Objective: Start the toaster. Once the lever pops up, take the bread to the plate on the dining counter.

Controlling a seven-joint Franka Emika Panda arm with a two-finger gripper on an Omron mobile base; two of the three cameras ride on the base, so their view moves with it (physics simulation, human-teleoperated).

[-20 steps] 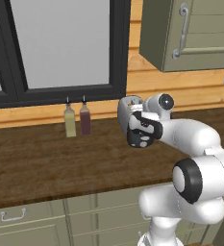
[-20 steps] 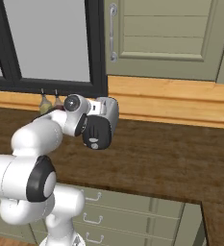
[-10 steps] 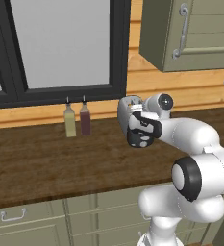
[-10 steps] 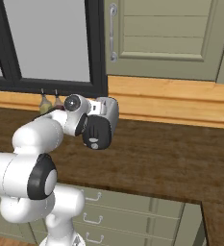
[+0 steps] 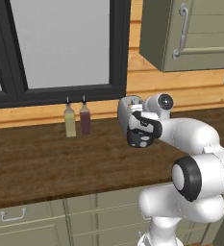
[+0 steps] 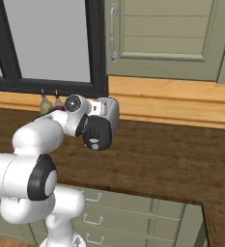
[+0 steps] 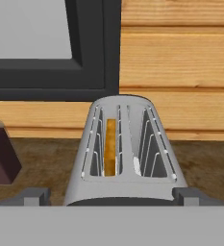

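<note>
Worktop (image 5: pixel 46 163): dark wood, along the wall under the window.
Toaster (image 7: pixel 125 158): on the worktop at the wall, directly ahead of the hand.
Bread (image 7: pixel 110 146): upright in the left slot.
Gripper (image 7: pixel 111 196): tips wide apart either side of the toaster's near end, holding nothing.
Bottles (image 5: pixel 77 121): two, left of the toaster.

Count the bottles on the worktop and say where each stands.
2. The pale yellow bottle and the dark red bottle stand side by side below the window, left of the toaster.
</note>
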